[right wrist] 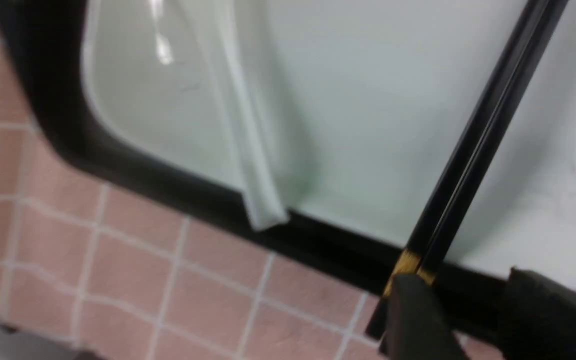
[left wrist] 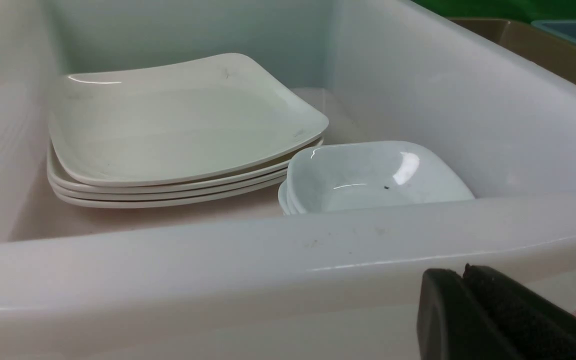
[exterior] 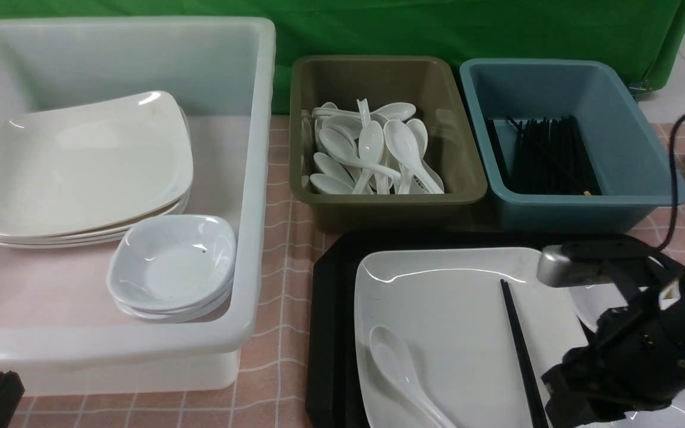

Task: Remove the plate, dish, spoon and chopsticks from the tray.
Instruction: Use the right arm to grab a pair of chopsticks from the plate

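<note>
Chopsticks (exterior: 518,342): thin, stiff, light, probably slippery pair lying on plate (exterior: 449,309); take both near gold-banded end. Right pincer (right wrist: 465,292) apart; left pincer (left wrist: 460,277) together.

White plate (exterior: 449,309), black tray (exterior: 324,333), black chopsticks (exterior: 519,345) (gold-banded), pink grid tablecloth (exterior: 283,238).

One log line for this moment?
right gripper open at chopsticks end | left gripper shut by tub | spoon, chopsticks on plate | plate on tray
</note>
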You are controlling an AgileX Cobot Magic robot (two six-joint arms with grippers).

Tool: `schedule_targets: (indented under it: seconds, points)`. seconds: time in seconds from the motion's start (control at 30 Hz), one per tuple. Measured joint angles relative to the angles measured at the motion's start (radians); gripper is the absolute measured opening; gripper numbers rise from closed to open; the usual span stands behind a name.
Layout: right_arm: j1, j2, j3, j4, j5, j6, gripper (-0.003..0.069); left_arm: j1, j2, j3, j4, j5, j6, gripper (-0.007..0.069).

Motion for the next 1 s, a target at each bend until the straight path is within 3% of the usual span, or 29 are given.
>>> schedule_targets:
  seconds: [0.17, 0.33, 0.67, 0.83, 1.0]
  points:
    - [0.050, 0.132, -0.059, -0.076, -0.044, 0.108, 0.0489, 0.000, 0.000, 0.000, 0.000, 0.000, 0.000, 0.0021]
    - [0.051, 0.224, -0.065, -0.092, -0.103, 0.120, 0.0517, 0.000, 0.000, 0.000, 0.000, 0.000, 0.000, 0.0021]
    - [0.051, 0.281, -0.072, -0.092, -0.124, 0.120, 0.0402, 0.000, 0.000, 0.000, 0.000, 0.000, 0.000, 0.0021]
    - [0.051, 0.285, -0.076, -0.096, -0.118, 0.121, 0.0167, 0.000, 0.000, 0.000, 0.000, 0.000, 0.000, 0.0021]
    - [0.051, 0.290, -0.107, -0.090, -0.047, 0.121, 0.0164, 0.000, 0.000, 0.000, 0.000, 0.000, 0.000, 0.0021]
